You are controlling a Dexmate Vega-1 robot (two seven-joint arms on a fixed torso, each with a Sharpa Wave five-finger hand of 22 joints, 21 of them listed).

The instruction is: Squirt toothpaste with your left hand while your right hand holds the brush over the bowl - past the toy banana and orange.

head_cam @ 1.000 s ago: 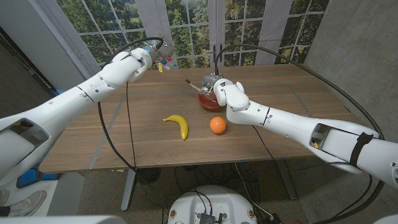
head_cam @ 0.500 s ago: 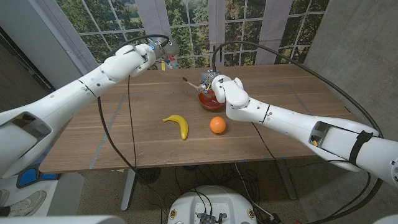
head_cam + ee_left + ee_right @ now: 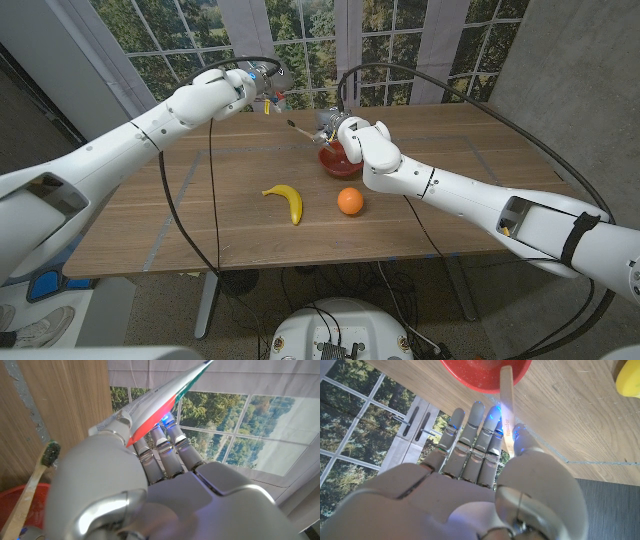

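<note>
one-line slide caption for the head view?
Right hand holds brush over red bowl; left hand brings toothpaste tube toward it.

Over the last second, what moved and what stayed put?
The left hand, gripping the toothpaste tube, swung right toward the brush. The right hand edged up slightly, holding the brush over the red bowl. Banana and orange stayed.

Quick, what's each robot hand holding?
Left hand: holding the toothpaste tube.
Right hand: holding the toothbrush over the red bowl.
</note>
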